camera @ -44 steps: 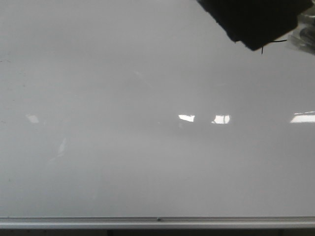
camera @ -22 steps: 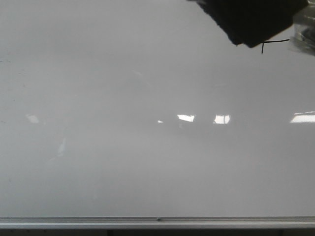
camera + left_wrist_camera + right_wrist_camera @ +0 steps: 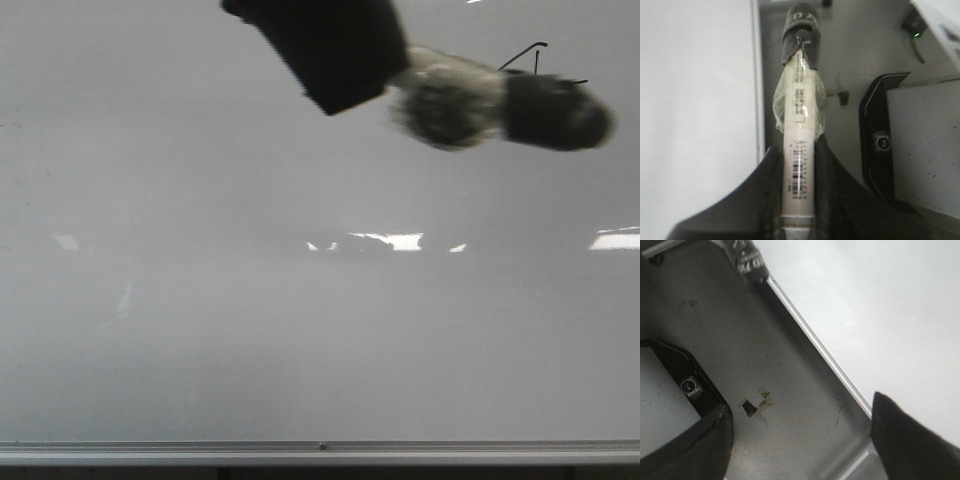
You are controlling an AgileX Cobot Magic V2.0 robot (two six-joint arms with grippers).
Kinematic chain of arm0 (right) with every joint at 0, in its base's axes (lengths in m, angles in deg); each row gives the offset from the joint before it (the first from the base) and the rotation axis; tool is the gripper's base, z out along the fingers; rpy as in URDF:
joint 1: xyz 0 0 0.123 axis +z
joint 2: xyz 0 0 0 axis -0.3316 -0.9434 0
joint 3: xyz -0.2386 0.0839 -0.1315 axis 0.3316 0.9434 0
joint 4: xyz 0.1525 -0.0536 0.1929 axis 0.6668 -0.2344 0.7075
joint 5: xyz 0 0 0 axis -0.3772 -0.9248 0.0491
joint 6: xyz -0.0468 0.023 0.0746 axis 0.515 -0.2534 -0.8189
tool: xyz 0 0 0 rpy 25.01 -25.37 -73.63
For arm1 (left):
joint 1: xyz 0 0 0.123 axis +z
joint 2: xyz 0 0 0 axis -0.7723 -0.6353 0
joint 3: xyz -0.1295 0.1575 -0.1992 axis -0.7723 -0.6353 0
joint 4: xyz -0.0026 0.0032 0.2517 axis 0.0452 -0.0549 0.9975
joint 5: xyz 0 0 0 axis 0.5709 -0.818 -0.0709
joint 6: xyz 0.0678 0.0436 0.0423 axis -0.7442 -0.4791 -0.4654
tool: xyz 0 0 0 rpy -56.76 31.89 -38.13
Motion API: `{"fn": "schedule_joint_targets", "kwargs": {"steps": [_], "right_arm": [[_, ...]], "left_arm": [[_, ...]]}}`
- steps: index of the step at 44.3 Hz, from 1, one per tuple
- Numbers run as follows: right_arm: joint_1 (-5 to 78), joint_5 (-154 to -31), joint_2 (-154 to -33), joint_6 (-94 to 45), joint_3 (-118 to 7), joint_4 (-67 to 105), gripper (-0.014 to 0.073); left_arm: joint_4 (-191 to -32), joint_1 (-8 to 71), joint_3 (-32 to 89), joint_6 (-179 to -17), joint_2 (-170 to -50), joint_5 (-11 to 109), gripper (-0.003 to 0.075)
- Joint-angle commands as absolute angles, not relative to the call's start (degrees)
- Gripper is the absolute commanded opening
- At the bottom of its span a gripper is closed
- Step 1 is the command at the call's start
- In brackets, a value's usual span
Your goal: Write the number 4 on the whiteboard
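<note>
A lab-like robot workspace: a very large glossy white-grey whiteboard [image 3: 300, 330] with a silver metal rail [image 3: 320, 452], and grey speckled equipment [image 3: 925, 145] beside the board.

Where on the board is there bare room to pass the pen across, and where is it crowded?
The whiteboard is bare from the silver rail up to the reflections at mid-height, and over its left half. The upper right is crowded: the left gripper, holding the marker, hangs beside the number 4.
</note>
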State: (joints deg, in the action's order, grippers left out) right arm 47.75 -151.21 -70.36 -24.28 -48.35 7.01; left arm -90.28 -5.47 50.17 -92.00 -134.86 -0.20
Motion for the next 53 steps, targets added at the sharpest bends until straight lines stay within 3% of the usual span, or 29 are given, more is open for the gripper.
{"fn": "schedule_joint_targets", "kwargs": {"steps": [1, 6, 13, 27, 33, 46, 53], "right_arm": [[47.8, -148.9, -68.8, -28.0, -49.9, 6.0, 0.0594], [47.8, -149.3, -68.2, -28.6, -49.9, 6.0, 0.0594], [47.8, -151.1, -68.2, -28.6, -49.9, 6.0, 0.0594], [47.8, -149.8, -68.2, -28.6, -49.9, 6.0, 0.0594], [47.8, -148.5, -68.2, -28.6, -49.9, 6.0, 0.0594], [47.8, -147.8, -68.2, -28.6, -49.9, 6.0, 0.0594], [47.8, -147.8, -68.2, -28.6, -49.9, 6.0, 0.0594]], "left_arm": [[-79.2, -5.8, 52.2, -79.5, -131.5, -0.5, -0.0002], [-74.1, -2.9, 51.8, -70.0, -129.1, -4.7, -0.0002], [-77.1, 7.7, 46.8, -69.9, -122.1, 0.7, -0.0002], [-84.8, 35.4, 30.6, -68.6, -110.3, 20.2, -0.0002], [-90.1, 43.5, 23.0, -68.6, -108.4, 33.6, -0.0002], [-100.0, 47.1, 7.9, -68.6, -111.7, 68.7, -0.0002], [-100.8, 45.1, 6.8, -68.6, -117.4, 76.3, -0.0002]]}}
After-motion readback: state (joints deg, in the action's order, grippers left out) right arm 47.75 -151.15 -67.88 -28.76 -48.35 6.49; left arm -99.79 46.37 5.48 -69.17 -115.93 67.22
